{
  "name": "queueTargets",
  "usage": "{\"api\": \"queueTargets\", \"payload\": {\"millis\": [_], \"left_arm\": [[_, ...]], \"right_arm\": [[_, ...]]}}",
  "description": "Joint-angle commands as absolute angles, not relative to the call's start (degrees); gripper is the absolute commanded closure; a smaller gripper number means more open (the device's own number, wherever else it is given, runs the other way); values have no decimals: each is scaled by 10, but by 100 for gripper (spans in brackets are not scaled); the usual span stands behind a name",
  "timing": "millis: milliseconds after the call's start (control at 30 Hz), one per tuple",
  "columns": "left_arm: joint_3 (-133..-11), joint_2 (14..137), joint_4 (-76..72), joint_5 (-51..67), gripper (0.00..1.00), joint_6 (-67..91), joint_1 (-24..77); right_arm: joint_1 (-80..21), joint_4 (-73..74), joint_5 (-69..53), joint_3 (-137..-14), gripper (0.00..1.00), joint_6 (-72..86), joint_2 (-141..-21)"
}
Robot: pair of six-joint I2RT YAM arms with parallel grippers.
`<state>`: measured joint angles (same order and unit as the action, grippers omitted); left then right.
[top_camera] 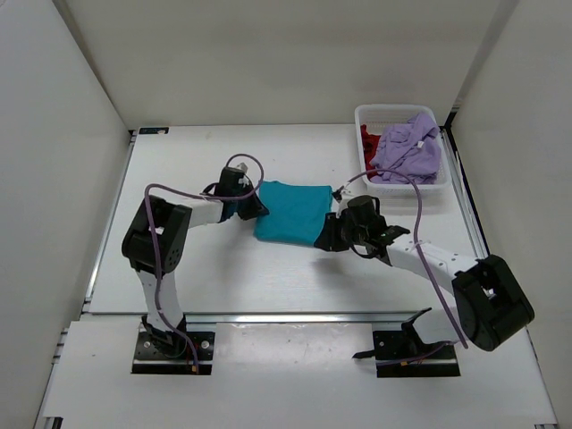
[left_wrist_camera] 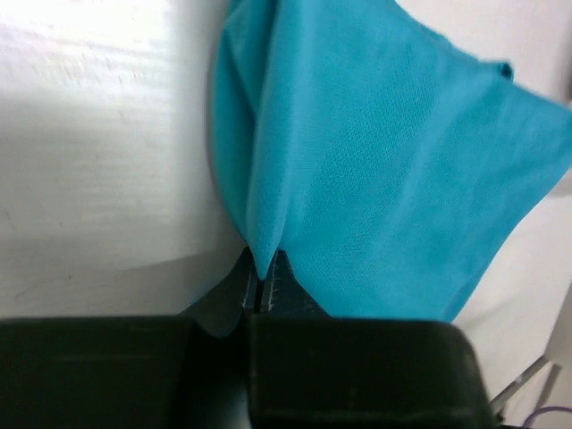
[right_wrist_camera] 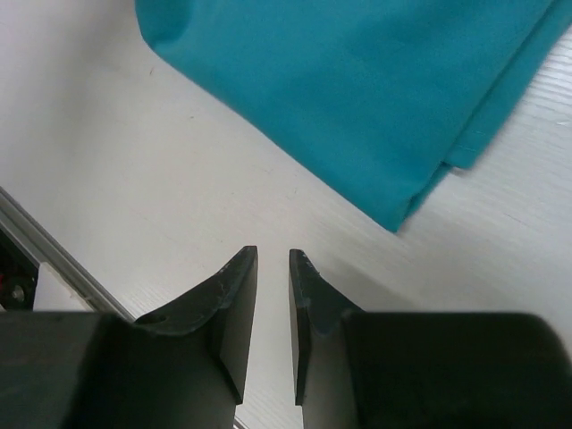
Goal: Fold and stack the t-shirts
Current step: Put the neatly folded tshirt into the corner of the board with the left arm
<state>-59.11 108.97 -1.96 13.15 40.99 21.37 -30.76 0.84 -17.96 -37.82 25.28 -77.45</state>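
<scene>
White worktop (top_camera: 223, 277), plain white walls (top_camera: 268, 63).
My left tool (left_wrist_camera: 260, 288) pinches the teal t-shirt (left_wrist_camera: 384, 161); my right tool (right_wrist_camera: 273, 268) stands narrowly parted, empty; the lavender shirt (top_camera: 407, 147) mostly hides the red shirt (top_camera: 368, 141).

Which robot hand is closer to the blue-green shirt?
Left. The left gripper is pinching the teal shirt by its edge, so it touches it. The right gripper sits just off the shirt's other side, its fingers slightly apart and holding nothing.
</scene>
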Motion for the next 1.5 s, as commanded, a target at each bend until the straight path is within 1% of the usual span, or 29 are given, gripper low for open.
{"api": "queueTargets", "payload": {"millis": [0,67,133,167,233,300,333,400,467,600,767,867,1000,1067,1100,1200,1233,1267,1300,1333,1400,1467], "left_arm": [[-646,1082,-23,116,100,435,173],[-674,1083,0,108,100,429,127],[-698,1083,23,102,100,431,47],[-698,1082,25,108,100,437,29],[-682,1076,9,120,100,458,-64],[-655,1072,-29,143,100,496,-120],[-642,1072,-45,143,100,504,-150],[-629,1076,-54,138,100,517,-185],[-623,1090,-76,139,100,531,-205],[-633,1135,-115,145,96,591,-236],[-736,1216,-105,124,96,632,-243],[-802,1258,-100,112,90,642,-241],[-882,1303,-72,116,87,652,-236],[-870,1303,-75,119,80,651,-230],[-849,1291,-87,120,78,657,-230],[-789,1252,-120,121,62,661,-232],[-776,1245,-125,120,59,659,-234],[-760,1224,-126,125,53,655,-232],[-742,1202,-125,120,45,652,-232],[-731,1191,-121,119,39,645,-235],[-697,1142,-111,106,24,631,-230],[-672,1108,-104,98,17,605,-229]], "right_arm": [[-289,-21,-197,-363,80,248,-745],[-282,-19,-204,-359,81,243,-741],[-277,-19,-217,-359,81,241,-744],[-275,-22,-219,-358,81,238,-739],[-275,-32,-231,-351,81,238,-751],[-276,-36,-237,-350,81,241,-753],[-277,-38,-241,-351,80,239,-757],[-286,-40,-247,-349,81,236,-764],[-294,-47,-251,-345,81,240,-769],[-313,-57,-261,-335,81,247,-778],[-323,-48,-265,-341,82,249,-791],[-317,-45,-272,-345,81,251,-801],[-308,-36,-273,-353,82,247,-809],[-302,-30,-272,-360,81,248,-809],[-299,-30,-268,-365,78,247,-809],[-289,-21,-257,-381,63,249,-799],[-293,-18,-253,-389,57,249,-796],[-289,-10,-243,-396,55,249,-793],[-289,-7,-232,-403,51,245,-787],[-284,-7,-231,-410,49,250,-789],[-273,-5,-223,-425,49,248,-790],[-265,-1,-216,-443,50,247,-794]]}}
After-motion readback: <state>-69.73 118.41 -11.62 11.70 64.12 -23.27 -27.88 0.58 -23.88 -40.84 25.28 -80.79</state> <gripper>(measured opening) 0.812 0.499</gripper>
